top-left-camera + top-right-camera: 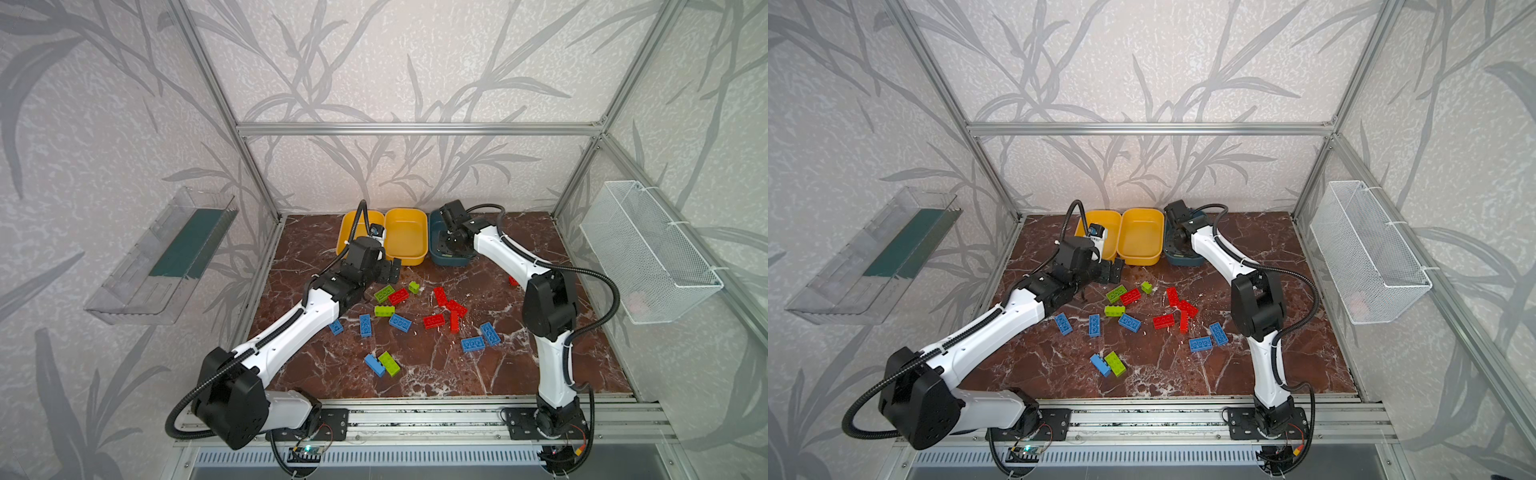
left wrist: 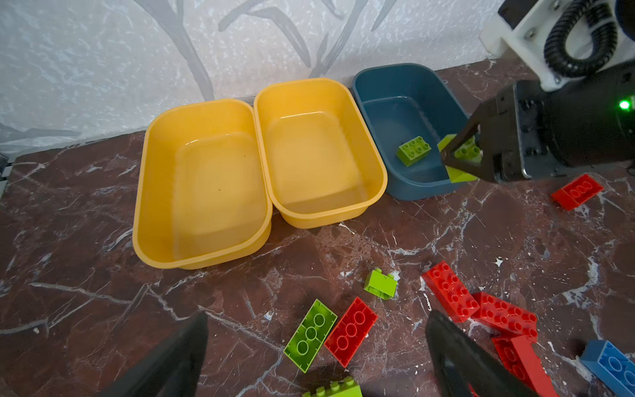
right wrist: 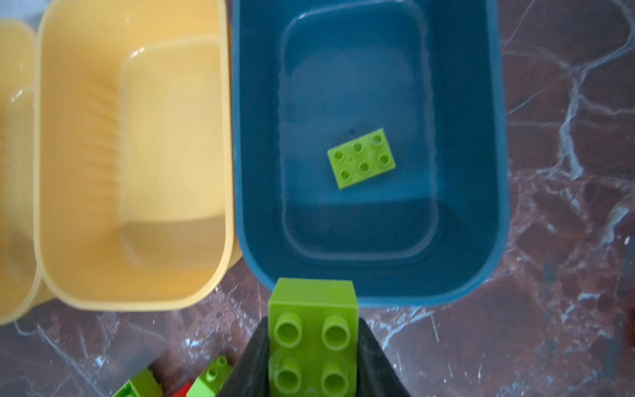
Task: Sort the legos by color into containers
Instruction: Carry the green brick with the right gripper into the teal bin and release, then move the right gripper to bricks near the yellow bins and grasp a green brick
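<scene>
Closest to the lens, a lime held brick (image 3: pixel 312 330) sits stud-side up between the black fingers of the right hand (image 2: pixel 453 156), which is clamped shut on it. That hand hangs over the near rim of the teal tub (image 1: pixel 444 258), upper centre in both top views, where the arm hides most of the tub. One green brick (image 3: pixel 360 158) lies flat on the tub's floor, so teal looks to be the green bin and this piece seems meant to drop beside it.

To the left of it, the left yellow tub (image 2: pixel 213 192) and the middle yellow tub (image 2: pixel 316 161) stand side by side and hold nothing, probably kept for red and blue.

Just below them in the top views, the left hand (image 1: pixel 390 271) waits empty with its jaws spread wide, near a long green brick (image 1: pixel 384 293) and a red brick (image 1: pixel 398 296) that lie side by side. It looks poised for a next pick.

Other loose bricks (image 1: pixel 432 321) in red, blue and green lie mixed across the middle of the bench (image 1: pixel 519 374), so most of the sorting remains.
</scene>
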Robot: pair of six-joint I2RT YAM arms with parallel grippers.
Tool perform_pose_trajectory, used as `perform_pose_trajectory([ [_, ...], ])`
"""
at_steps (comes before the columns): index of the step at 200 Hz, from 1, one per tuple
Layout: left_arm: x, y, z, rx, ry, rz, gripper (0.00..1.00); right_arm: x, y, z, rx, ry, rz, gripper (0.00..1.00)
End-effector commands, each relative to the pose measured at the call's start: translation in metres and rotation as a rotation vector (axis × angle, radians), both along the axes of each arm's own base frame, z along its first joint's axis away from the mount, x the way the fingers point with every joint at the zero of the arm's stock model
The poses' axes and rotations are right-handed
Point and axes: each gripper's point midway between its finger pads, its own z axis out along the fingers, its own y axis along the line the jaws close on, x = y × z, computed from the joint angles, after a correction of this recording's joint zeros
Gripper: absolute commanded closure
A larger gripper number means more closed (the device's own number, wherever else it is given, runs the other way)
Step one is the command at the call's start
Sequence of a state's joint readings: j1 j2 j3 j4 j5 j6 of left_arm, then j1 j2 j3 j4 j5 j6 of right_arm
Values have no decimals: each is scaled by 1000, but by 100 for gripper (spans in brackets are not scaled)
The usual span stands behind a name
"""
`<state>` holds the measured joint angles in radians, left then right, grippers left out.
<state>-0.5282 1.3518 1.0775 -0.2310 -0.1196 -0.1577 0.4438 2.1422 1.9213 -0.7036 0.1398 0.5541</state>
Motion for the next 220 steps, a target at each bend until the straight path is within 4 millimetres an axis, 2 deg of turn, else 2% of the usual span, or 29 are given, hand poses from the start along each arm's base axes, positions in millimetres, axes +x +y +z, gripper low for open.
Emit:
perform_pose_trajectory([
  [1, 8, -6, 13, -16, -23, -15, 1, 28, -6, -6, 6, -36, -2, 67],
  [54, 18, -11, 15, 5, -8, -17, 1, 82, -12, -19, 50, -85, -46, 63],
  [69, 19, -11, 15, 16, -9, -17, 1, 95, -12, -21, 66, -88, -52, 57],
  [89, 21, -11, 16, 27, -6, -16, 2, 108, -9, -22, 86, -88, -49, 44],
  [117, 21, -9, 18, 33, -13, -13, 1, 115, -3, -8, 119, -114, -16, 38],
  [136, 19, -7, 20, 37, -22, -9, 2, 109, 2, 5, 139, -115, 7, 37],
  [156, 13, -2, 20, 31, -37, -1, 1, 94, 7, 18, 129, -106, 37, 36],
  [186, 4, 5, 12, 24, -35, 5, 1, 60, 22, 39, 98, -74, 119, 36],
  [220, -3, 5, 11, -6, -46, -6, 1, 14, 40, 40, 68, -18, 189, 36],
])
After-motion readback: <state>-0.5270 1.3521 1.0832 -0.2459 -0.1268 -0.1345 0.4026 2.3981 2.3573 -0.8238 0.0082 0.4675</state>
